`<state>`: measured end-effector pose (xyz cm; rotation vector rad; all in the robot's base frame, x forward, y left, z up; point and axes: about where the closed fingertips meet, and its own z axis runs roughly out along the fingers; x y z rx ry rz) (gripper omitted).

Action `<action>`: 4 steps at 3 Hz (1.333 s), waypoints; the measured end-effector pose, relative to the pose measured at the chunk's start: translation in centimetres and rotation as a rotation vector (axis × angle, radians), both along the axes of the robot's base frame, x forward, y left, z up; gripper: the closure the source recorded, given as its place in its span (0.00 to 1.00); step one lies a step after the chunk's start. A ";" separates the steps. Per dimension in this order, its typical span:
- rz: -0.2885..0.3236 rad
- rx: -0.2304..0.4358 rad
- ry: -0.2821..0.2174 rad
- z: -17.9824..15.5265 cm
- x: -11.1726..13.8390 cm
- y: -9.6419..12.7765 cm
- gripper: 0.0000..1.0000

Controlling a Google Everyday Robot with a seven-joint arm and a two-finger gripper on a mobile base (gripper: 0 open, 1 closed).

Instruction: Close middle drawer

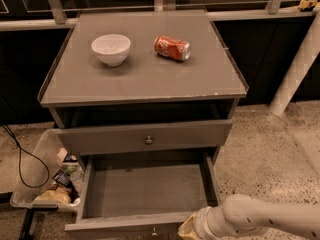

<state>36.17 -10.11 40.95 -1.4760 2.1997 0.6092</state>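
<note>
The middle drawer [116, 225] is pulled far out of the grey cabinet, and its inside is bare. Its low front panel runs along the bottom edge of the camera view, with a small round knob [154, 231] in its middle. My gripper [189, 229] sits at the right end of that front panel, close to its top edge. The white arm [265, 219] reaches it from the lower right. I cannot tell whether the gripper touches the panel.
The taller-fronted drawer [145, 137] above stands slightly out. A white bowl [111, 48] and a red can [172, 48] on its side rest on the cabinet top [145, 81]. A clear bin of packets [42, 184] and a black cable [20, 156] lie to the left. A white post [296, 74] stands to the right.
</note>
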 end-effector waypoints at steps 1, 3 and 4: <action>-0.001 -0.005 -0.008 -0.1 0.3 0.1 0.12; 0.003 -0.008 -0.014 -0.1 0.1 0.5 0.18; 0.023 -0.018 -0.088 0.5 5.0 1.2 0.42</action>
